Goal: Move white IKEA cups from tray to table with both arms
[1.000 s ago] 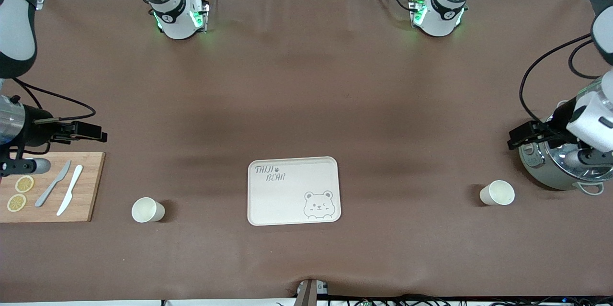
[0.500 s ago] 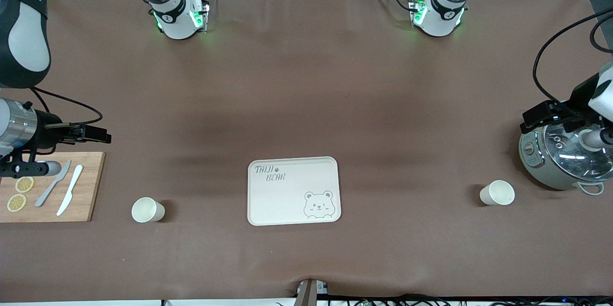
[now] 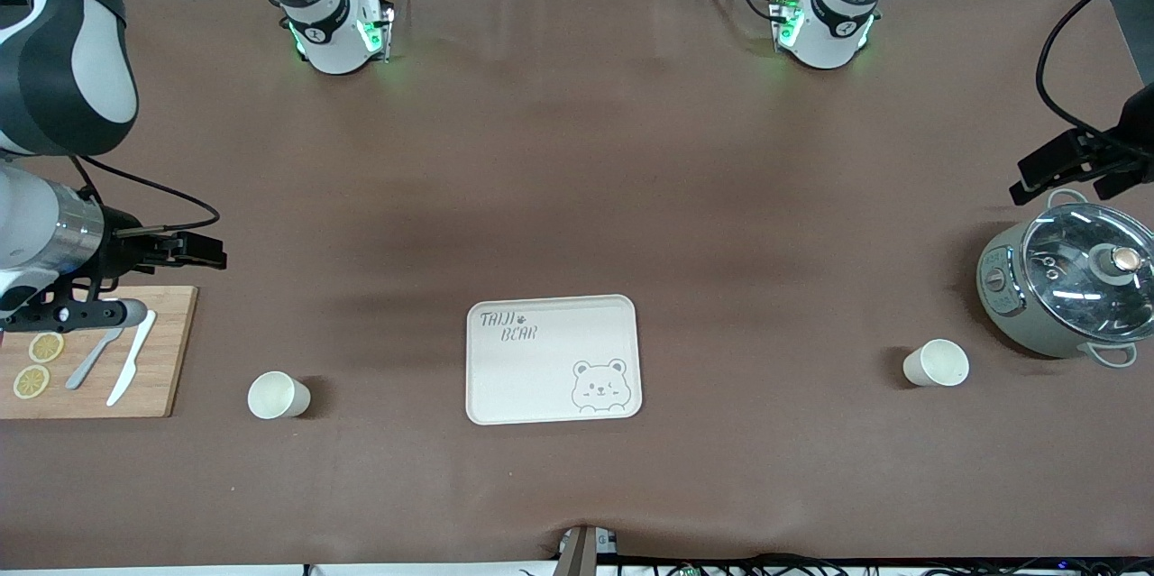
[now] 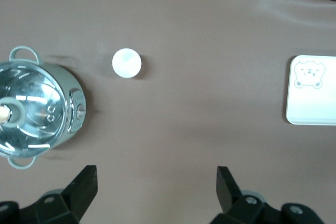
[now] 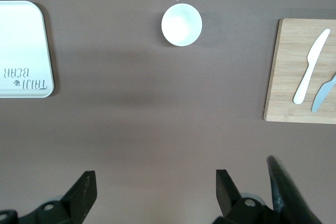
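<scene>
Two white cups stand upright on the brown table, one at each side of the cream bear tray. One cup is toward the right arm's end, also in the right wrist view. The other cup is toward the left arm's end, also in the left wrist view. My right gripper is open and empty, high over bare table by the cutting board. My left gripper is open and empty, high over bare table by the pot. Both wrist views show wide-apart fingers.
A wooden cutting board with two knives and lemon slices lies at the right arm's end. A grey pot with a glass lid stands at the left arm's end. The tray shows in both wrist views.
The left arm has risen and drawn back. The left gripper has moved off the pot, which now shows whole. The cups and tray have not moved.
</scene>
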